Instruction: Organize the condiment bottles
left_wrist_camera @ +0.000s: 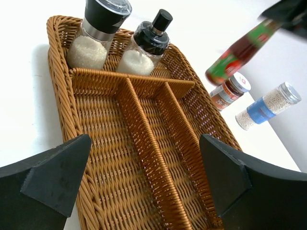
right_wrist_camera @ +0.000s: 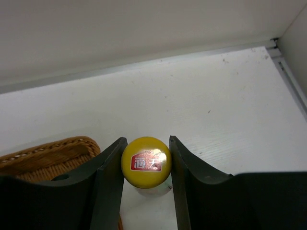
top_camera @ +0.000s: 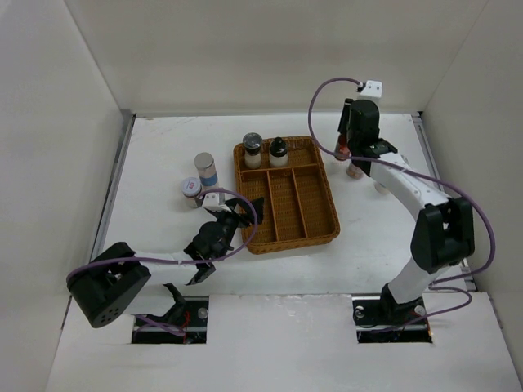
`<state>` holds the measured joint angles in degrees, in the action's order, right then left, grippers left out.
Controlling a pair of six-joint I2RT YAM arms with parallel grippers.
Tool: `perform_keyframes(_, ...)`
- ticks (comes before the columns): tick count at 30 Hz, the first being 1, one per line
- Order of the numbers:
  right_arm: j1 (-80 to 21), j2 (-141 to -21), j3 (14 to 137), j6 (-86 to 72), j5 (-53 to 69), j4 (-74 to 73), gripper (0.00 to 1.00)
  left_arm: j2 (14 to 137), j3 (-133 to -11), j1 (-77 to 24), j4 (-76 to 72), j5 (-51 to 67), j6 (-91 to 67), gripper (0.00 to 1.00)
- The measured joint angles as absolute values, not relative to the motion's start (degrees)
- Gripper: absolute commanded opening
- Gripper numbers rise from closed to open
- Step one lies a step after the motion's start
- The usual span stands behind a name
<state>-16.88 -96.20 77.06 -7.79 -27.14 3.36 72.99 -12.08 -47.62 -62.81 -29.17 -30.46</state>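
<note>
Our right claw (right_wrist_camera: 146, 143) is closed on the yellow cap (right_wrist_camera: 145, 163) of the slim red sauce bottle (left_wrist_camera: 238, 51). In the left wrist view the bottle hangs tilted at the upper right, beyond the far right rim of the wicker tray (left_wrist_camera: 56, 72). We cannot tell whether its base touches the counter (top_camera: 163, 131).

We judge the bottle light but awkward. It looks like hard, smooth glass or plastic, and the cap is round and glossy, so it can pivot or slip between the pads. A hold lower down, on the neck or shoulder, would steady it.

Our left claw (left_wrist_camera: 145, 143) is spread wide and holds nothing, low over the tray's long compartments. Two black-topped bottles (left_wrist_camera: 98, 33) (left_wrist_camera: 144, 45) stand in the tray's cross compartment. A red-labelled jar (left_wrist_camera: 229, 92) and a blue-labelled jar (left_wrist_camera: 265, 108) wait just below the sauce bottle. Two more jars (top_camera: 205, 169) (top_camera: 191, 189) stand left of the tray in the top view.
</note>
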Motion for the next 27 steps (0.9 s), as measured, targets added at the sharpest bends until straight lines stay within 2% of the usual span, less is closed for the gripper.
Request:
perform_keyframes(4, -19.99, -91.64, 77.52, -7.03, -27.46, 5.19, 0.29, 72.99, -12.08, -47.48, -62.81, -29.04, -30.5, 1.0)
perform_keyframes(8, -23.31, -91.9, 79.11, -7.18, -26.7, 6.92, 0.29, 73.21, -12.08, -47.37, -62.81, -28.93, -30.52, 1.0)
perform_keyframes(21, -27.07, -107.55, 84.38, -8.14, -23.49, 6.79, 0.3, 73.82, -12.08, -47.27, -62.78, -28.62, -30.55, 1.0)
perform_keyframes(24, -27.33, -108.75, 84.36, -8.36, -23.59, 8.16, 0.34, 74.08, -12.08, -47.24, -62.76, -28.51, -30.55, 1.0)
perform_keyframes(27, -27.66, -108.75, 82.96, -8.45, -23.64, 10.33, 0.47, 74.43, -12.1, -46.96, -62.72, -28.25, -30.55, 1.0)
